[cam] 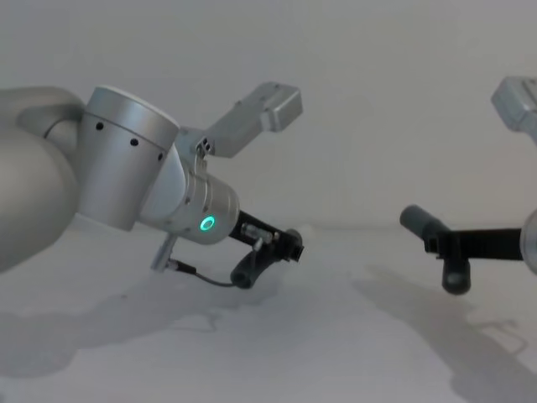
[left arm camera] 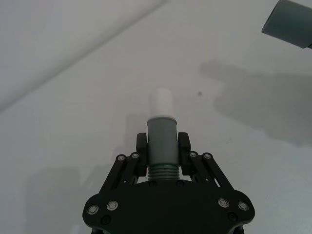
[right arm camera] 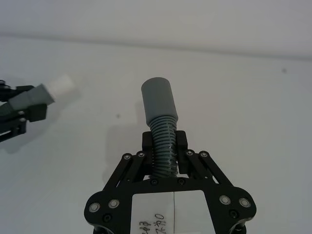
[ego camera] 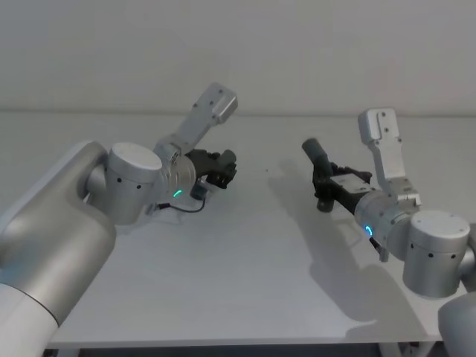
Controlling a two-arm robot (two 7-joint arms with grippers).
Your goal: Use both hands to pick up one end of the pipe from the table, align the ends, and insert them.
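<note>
Pipe pieces, the left pipe piece (cam: 249,270) and the right pipe piece (cam: 417,221), both hung clear of the white table (ego camera: 245,290). They were well apart across the middle of it, their ends not yet brought together. Lifting both off the surface, as I judge it, left room to turn either one freely for alignment.

The left arm (ego camera: 134,182) reached in low from the left and the right arm (ego camera: 435,249) from the right, wrists angled towards each other.

The left gripper (left arm camera: 162,146) was clamped on its piece just where the ribs met the smooth narrow cuff (left arm camera: 161,134). That left the cuff and its whitish tip (left arm camera: 161,102) sticking out ahead of the fingers (left arm camera: 141,146), free to enter a socket. The right gripper (right arm camera: 164,146) was closed around the ribbed section (right arm camera: 164,136) of its piece, leaving the wider socket cuff (right arm camera: 158,100) wholly exposed. A hold on flexible ribs probably let that cuff wobble a little under push.

The chest view showed what the wrist views hid: each piece's bent rear half drooping below the fingers. The right wrist view caught both mating ends at once, with the tip off to one side and the two cuffs not on one line. The head view gave the open stretch of table between them.
</note>
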